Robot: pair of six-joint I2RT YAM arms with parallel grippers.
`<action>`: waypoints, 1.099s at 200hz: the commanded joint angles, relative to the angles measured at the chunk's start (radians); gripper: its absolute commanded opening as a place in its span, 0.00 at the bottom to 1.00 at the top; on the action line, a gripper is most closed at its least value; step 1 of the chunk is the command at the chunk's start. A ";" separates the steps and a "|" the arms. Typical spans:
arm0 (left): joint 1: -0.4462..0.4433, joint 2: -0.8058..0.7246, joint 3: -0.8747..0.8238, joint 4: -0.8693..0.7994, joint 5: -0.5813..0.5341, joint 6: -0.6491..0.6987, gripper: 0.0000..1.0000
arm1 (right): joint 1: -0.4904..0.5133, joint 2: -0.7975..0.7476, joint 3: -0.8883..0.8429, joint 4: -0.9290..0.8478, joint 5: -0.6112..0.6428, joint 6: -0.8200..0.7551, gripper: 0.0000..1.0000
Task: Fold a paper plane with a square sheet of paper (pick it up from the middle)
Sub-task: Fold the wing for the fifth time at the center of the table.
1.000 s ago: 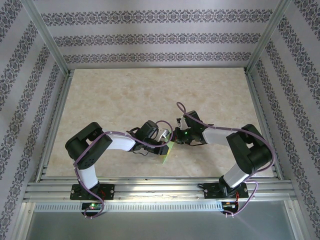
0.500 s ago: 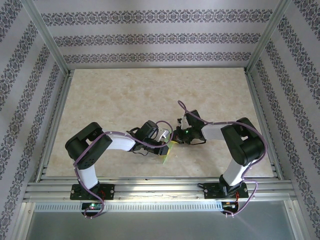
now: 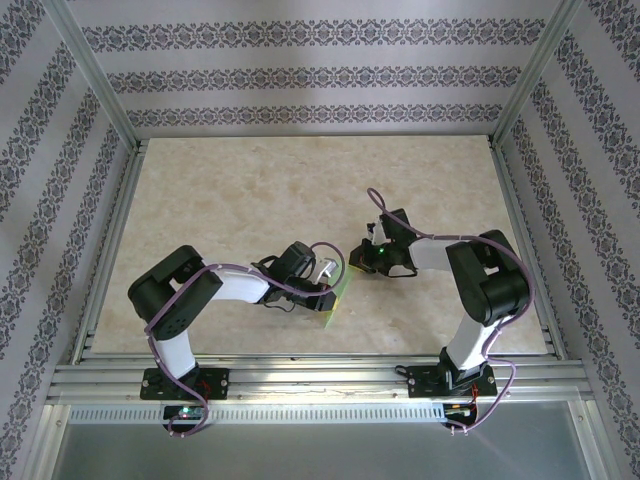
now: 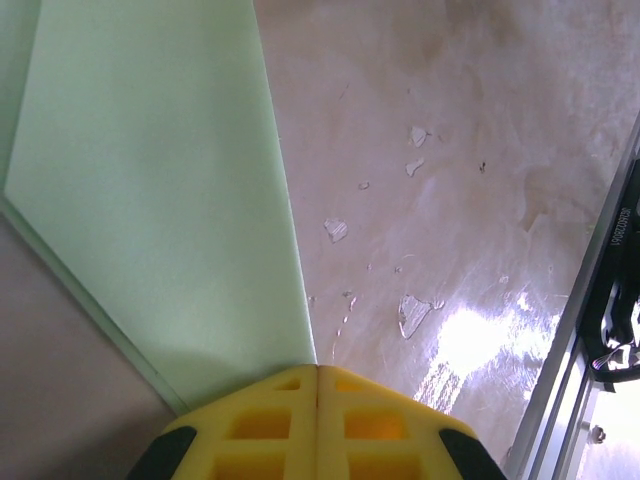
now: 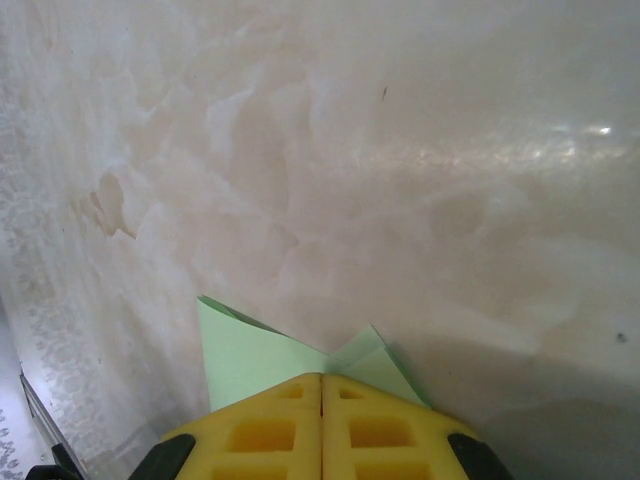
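I see a beige, marbled worktop [image 3: 250,190], glossy enough to throw glare in the left wrist view and marked there with a few pale flecks. An aluminium frame [image 3: 300,372] borders it, and walls [image 3: 300,75] papered in bands of grey ornament enclose it. The paper plane [image 3: 337,304] sits toward the near edge, just right of centre, between the two arms. Its long axis runs roughly near to far, with the far end leaning slightly right. In the left wrist view it tapers to a point at the left gripper [image 4: 318,372], whose jaws are clenched on that narrow end, and it widens away from them. The right gripper [image 3: 362,260] sits just beyond the plane's far end with its jaws pressed together. A green fold shows at its fingertips [image 5: 270,425], but I cannot tell whether it is pinched.
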 commanded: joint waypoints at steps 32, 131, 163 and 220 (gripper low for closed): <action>0.013 0.019 -0.064 -0.234 -0.028 0.028 0.00 | -0.051 -0.015 0.047 -0.038 0.140 -0.027 0.07; 0.013 0.027 -0.040 -0.243 -0.017 0.040 0.00 | 0.059 -0.246 -0.066 -0.009 0.038 -0.025 0.06; 0.013 0.028 -0.037 -0.246 -0.018 0.040 0.00 | 0.095 -0.185 -0.051 0.011 -0.016 -0.013 0.05; 0.013 0.008 -0.018 -0.268 -0.017 0.032 0.00 | 0.096 -0.073 -0.024 -0.029 0.046 -0.022 0.01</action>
